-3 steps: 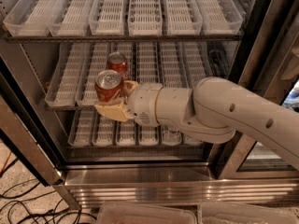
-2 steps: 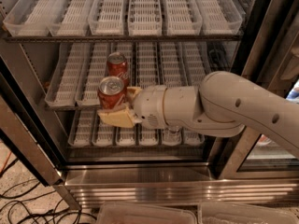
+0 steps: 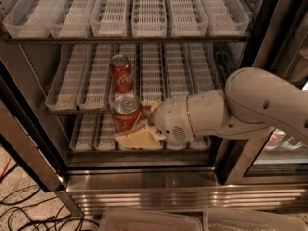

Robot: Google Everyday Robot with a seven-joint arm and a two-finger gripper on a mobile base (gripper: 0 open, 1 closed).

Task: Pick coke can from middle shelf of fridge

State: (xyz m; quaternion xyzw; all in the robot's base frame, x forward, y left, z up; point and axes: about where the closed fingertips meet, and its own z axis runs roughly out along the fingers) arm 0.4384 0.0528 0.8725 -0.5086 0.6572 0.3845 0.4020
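Observation:
The fridge (image 3: 144,182) stands open with three tiers of white slotted trays. My gripper (image 3: 134,129) is shut on a red coke can (image 3: 127,113) and holds it upright in front of the middle shelf (image 3: 91,107), just past the shelf's front edge. A yellowish finger (image 3: 137,138) lies under and beside the can. A second identical coke can (image 3: 121,73) stands further back in a lane tray on the middle shelf. My white arm (image 3: 240,105) reaches in from the right.
The dark-edged glass door frame (image 3: 264,37) stands at the right, close behind the arm. The steel left frame post (image 3: 24,148) slants down at the left. Cables (image 3: 24,211) lie on the floor at the lower left. Plastic bins (image 3: 154,220) sit below the fridge base.
My gripper has drawn the held coke can outward and to the right, off the middle shelf's front edge. The second can has not moved.

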